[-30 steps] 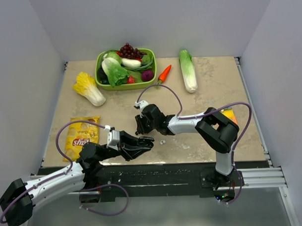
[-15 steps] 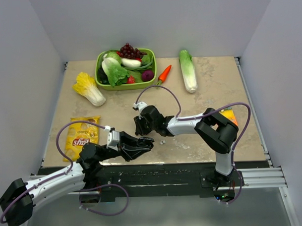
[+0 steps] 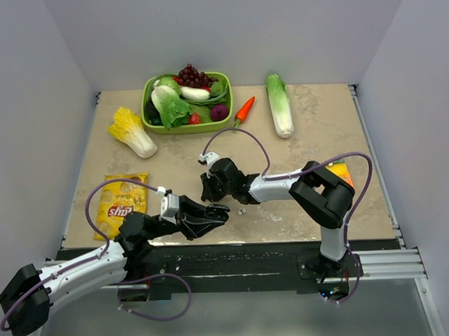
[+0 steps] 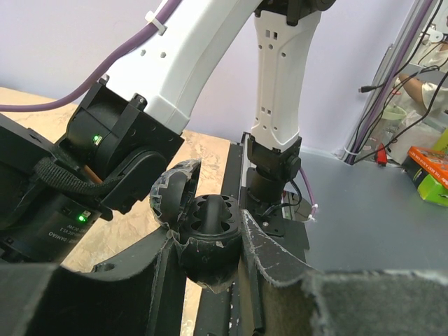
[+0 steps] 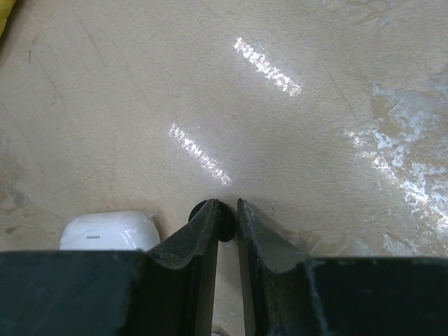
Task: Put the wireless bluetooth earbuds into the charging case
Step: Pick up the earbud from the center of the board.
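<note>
Left gripper (image 3: pixel 216 211) clamped on charging case (image 4: pixel 207 225): black, lid open, two sockets showing, by middle of near edge of surface (image 3: pixel 312 128). Right gripper (image 5: pixel 229 213) narrowed to slit, tips down at surface. Small dark round thing (image 5: pixel 208 218) at tips, grip unclear. White rounded piece (image 5: pixel 106 231) lay just beside its fingers.

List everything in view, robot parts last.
Vegetable basket: 1, green, far side.
Leafy cabbage: 1, yellow-white, left of basket.
Carrot: 1, orange, right of basket.
Long cabbage: 1, green-white, far right.
Snack bag: 1, yellow, near left.
Packet: 1, orange, near right.
White speck: 1, tabletop near grippers, too small to identify.
Pebble-shaped case: 1, white, beside right gripper.
Open case: 1, dark, clamped in left gripper.
Round piece: 1, dark, between right fingertips.
Left arm, right arm: white-black.
</note>
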Motion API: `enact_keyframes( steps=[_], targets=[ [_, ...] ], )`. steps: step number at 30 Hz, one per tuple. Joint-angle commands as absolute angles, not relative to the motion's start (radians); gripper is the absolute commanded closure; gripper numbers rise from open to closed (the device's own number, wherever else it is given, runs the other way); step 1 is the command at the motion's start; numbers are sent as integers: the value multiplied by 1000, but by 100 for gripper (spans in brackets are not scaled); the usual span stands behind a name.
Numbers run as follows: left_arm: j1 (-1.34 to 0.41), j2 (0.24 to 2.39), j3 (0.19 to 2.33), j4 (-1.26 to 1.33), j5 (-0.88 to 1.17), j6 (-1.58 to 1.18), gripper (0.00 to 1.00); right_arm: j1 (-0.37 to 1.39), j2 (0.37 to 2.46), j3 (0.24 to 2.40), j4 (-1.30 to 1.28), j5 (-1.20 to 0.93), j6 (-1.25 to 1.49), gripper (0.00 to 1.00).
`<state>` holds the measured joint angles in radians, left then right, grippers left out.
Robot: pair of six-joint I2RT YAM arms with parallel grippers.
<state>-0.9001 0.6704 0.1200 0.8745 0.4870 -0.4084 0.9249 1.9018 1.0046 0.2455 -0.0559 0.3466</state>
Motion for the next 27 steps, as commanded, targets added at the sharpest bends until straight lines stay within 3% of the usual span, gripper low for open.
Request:
enact_keyframes(
  steps=[1, 7, 15, 23, 27],
  targets=[
    [-908, 667, 120, 939, 497, -416, 100, 937, 1876, 971, 225, -104, 371, 81],
    [-911, 667, 118, 939, 494, -416, 100, 937, 1862, 960, 219, -129, 446, 99],
    [-914, 653, 109, 942, 489, -419, 100, 937, 1818, 924, 224, -140, 518, 100],
    [-922, 670, 104, 965, 489, -426, 100, 939, 1778, 908, 209, -121, 505, 78],
    [-923, 675, 103, 969, 488, -426, 100, 939, 1772, 919, 196, -109, 489, 74]
  ],
)
